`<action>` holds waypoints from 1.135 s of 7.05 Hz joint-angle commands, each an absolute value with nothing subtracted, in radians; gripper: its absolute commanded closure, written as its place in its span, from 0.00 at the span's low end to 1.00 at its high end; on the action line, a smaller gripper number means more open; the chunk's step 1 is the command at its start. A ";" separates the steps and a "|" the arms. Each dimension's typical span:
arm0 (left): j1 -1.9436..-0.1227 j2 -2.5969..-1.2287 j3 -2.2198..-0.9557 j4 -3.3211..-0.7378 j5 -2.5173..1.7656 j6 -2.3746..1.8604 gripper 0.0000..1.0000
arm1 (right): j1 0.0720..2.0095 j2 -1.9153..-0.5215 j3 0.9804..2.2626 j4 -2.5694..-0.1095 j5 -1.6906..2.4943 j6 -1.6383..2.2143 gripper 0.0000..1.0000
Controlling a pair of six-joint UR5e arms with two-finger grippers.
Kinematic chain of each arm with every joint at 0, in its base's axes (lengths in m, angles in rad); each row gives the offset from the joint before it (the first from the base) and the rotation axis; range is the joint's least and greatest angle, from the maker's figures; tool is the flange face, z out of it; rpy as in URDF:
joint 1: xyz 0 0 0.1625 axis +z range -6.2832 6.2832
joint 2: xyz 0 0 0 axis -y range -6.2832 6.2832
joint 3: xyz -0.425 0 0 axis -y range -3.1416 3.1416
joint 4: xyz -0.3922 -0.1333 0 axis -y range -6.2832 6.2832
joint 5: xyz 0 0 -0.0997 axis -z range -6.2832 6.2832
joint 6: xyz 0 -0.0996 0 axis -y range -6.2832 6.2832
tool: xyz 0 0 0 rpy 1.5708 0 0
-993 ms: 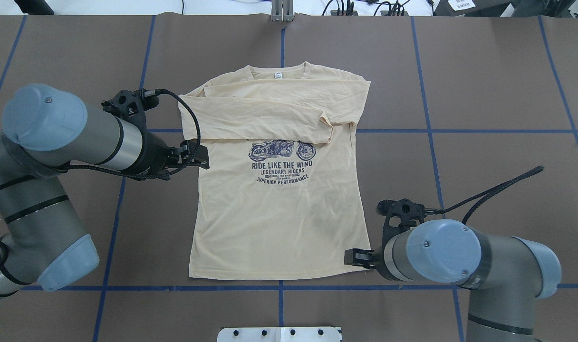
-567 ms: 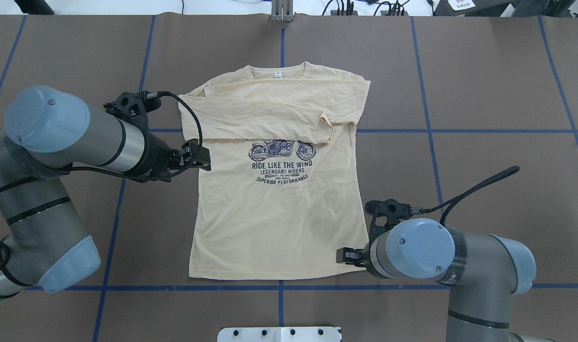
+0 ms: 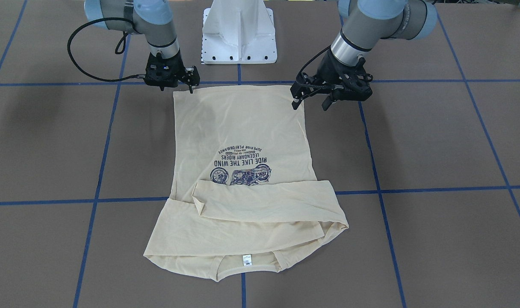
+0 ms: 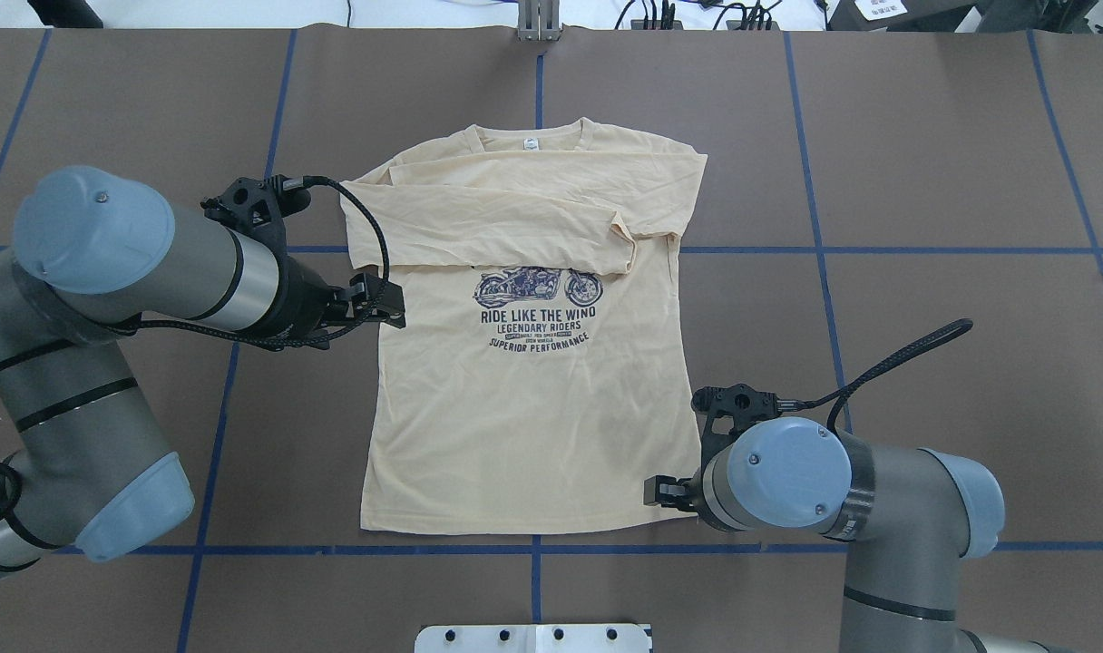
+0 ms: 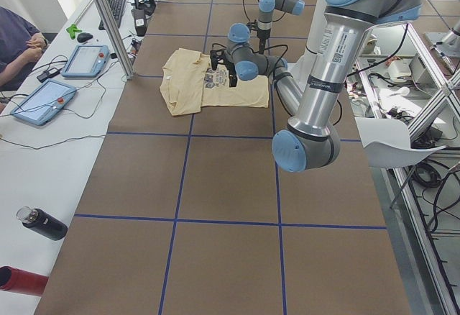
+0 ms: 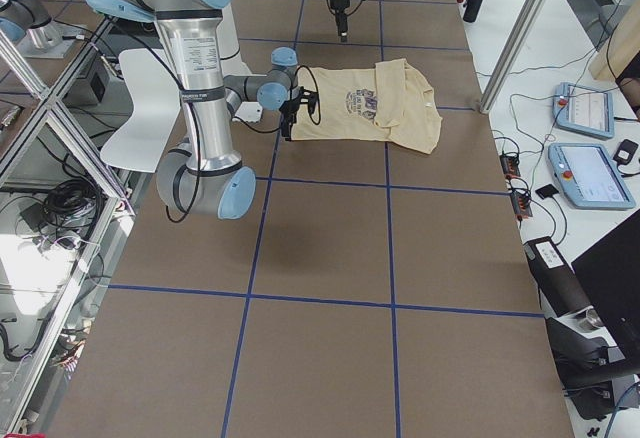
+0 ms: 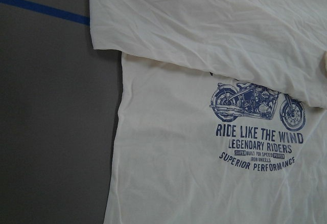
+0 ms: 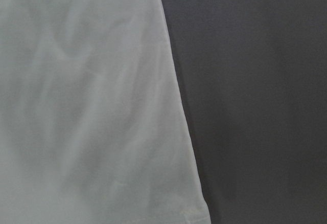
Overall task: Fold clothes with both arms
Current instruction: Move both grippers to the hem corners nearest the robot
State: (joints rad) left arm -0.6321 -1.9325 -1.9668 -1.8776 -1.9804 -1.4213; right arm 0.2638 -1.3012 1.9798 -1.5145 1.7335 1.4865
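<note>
- Black left end effector (image 3: 310,104): its 2 fingers stand wide apart with nothing between them. It hangs over the shirt's (image 4: 524,426) side edge on the robot's left, level with the motorcycle print (image 4: 538,308). Its wrist camera looks down on that edge and the print.
- Right end effector (image 4: 656,492): it is down low at the hem corner on the robot's right, at the shirt's side edge. Its fingers are wide apart; I cannot tell whether they touch the cloth. Its wrist camera shows only the cloth edge, the hem corner and bare worktop beside it.
- The 2 grey arms with pale blue joint caps reach in from opposite sides, the left one (image 4: 143,263) farther forward along the shirt than the right one (image 4: 878,499).
- The pale cream-yellow shirt lies flat, print side up, in the middle of the worktop (image 4: 923,163).
- Its long axis runs straight away from the robot: hem towards the white pedestal base (image 3: 239,34), neck and small white label (image 4: 531,142) at the far end.
- Both long sleeves are folded across the chest: the upper sleeve (image 4: 479,231) lies crosswise just above the print, its cuff ending near the right armpit.
- The worktop is brown, divided into squares by blue tape lines (image 4: 878,249).
- In the left side view, 2 tablets (image 5: 88,60) rest on a white bench along the far side.
</note>
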 commanded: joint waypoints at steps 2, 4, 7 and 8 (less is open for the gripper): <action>-0.632 -1.933 -1.971 -1.878 -1.980 -1.422 0.00 | 0.278 -1.295 1.959 -1.514 1.733 1.456 0.03; -0.632 -1.933 -1.971 -1.878 -1.980 -1.422 0.00 | 0.276 -1.289 1.947 -1.516 1.733 1.459 0.10; -0.632 -1.931 -1.973 -1.878 -1.980 -1.422 0.00 | 0.278 -1.287 1.942 -1.514 1.749 1.460 0.33; -0.632 -1.931 -1.973 -1.878 -1.980 -1.422 0.00 | 0.278 -1.287 1.942 -1.514 1.749 1.460 0.45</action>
